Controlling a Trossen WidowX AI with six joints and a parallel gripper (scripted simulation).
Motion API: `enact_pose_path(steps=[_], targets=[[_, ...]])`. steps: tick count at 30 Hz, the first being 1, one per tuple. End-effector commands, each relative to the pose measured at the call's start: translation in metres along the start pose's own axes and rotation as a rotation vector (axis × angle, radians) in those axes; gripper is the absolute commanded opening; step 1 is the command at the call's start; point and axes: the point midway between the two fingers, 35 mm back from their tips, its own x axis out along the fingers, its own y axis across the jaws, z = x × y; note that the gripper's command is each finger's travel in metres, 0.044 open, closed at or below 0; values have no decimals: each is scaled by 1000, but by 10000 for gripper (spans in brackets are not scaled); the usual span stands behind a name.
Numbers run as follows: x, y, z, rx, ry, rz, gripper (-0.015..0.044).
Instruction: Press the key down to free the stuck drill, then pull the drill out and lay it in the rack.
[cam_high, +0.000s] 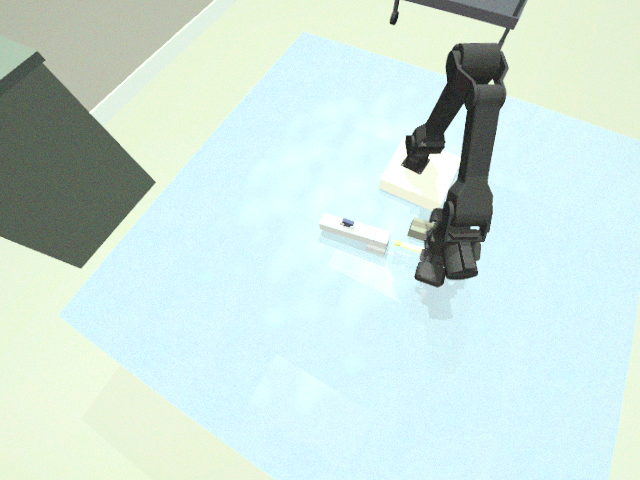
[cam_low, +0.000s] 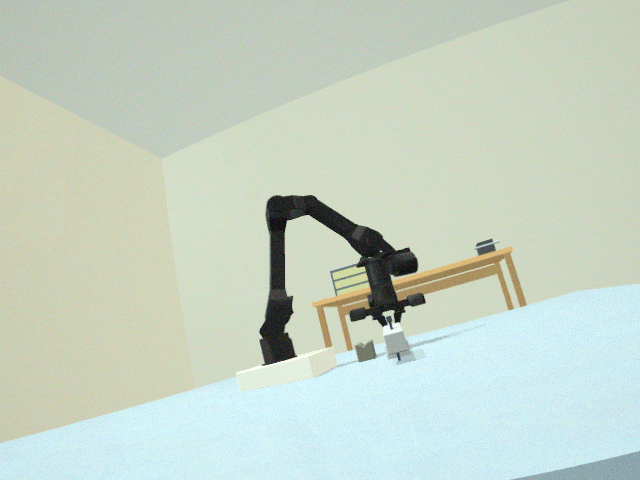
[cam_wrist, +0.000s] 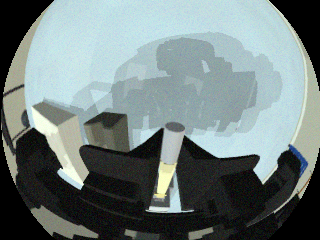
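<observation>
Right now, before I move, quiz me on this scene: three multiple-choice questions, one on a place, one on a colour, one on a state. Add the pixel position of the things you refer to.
1. Where is the key?
A) On the white block
B) On the arm
C) On the wooden table

2. What colour is the drill's tip?
A) Red
B) Green
C) Yellow

3. The gripper is:
A) Open
B) Shut on the drill
C) Shut on nothing

1 A: the key (cam_high: 347, 222) (cam_low: 389, 322) tops the white block (cam_high: 356, 233) (cam_low: 396, 339).
2 C: yellow shows beyond the fingers.
3 B: the gripper (cam_high: 426, 251) (cam_low: 391, 321) (cam_wrist: 168, 132) pinches the drill (cam_high: 410, 247) (cam_wrist: 173, 144).

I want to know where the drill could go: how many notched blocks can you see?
1: the notched block, standing beside the drill, apart from it. Another may be hidden by the arm.
</observation>
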Motion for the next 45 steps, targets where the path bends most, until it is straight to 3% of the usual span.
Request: enact_pose_path(steps=[1, 45], targets=[[-2, -1, 8, 3, -5, -2, 0], [-17, 3, 8, 3, -6, -2, 0]])
